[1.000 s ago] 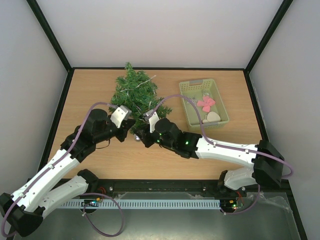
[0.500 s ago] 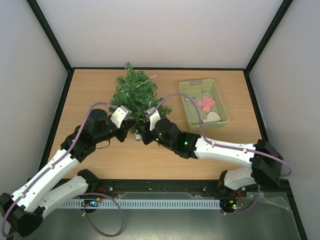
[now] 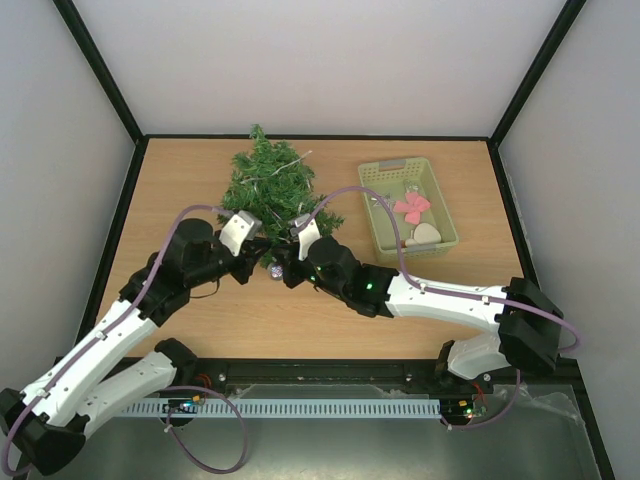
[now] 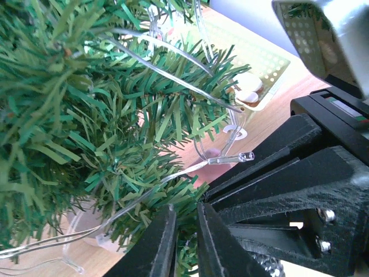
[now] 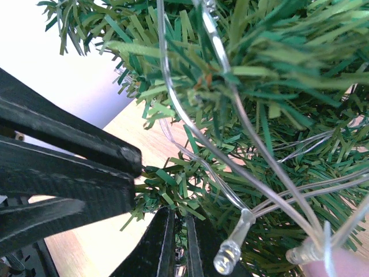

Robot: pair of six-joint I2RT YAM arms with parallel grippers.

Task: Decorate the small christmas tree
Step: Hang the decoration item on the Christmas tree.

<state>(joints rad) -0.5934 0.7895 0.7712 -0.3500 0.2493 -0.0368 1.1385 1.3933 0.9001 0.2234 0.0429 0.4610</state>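
The small christmas tree [image 3: 270, 185] lies on the wooden table, wrapped in a clear light string [image 5: 228, 254]. My left gripper [image 3: 260, 250] is at the tree's near edge. In the left wrist view its fingers [image 4: 155, 248] pinch a green branch tip [image 4: 187, 231] in a narrow gap. My right gripper [image 3: 283, 263] faces it from the right. The right gripper [image 5: 180, 242] is shut among the needles, with a glint of the silver bauble [image 3: 275, 272] between its fingers. The bauble [image 4: 265, 268] hangs just under the right gripper's body.
A pale green basket [image 3: 385, 168] stands right of the tree and holds a pink ornament [image 3: 412, 208] and a white heart [image 3: 427, 233]. Black-framed walls close in the table on three sides. The two grippers almost touch.
The right gripper has closed and shifted slightly toward the tree with the silver bauble. The left gripper has stayed at the branch, its jaws easing slightly.
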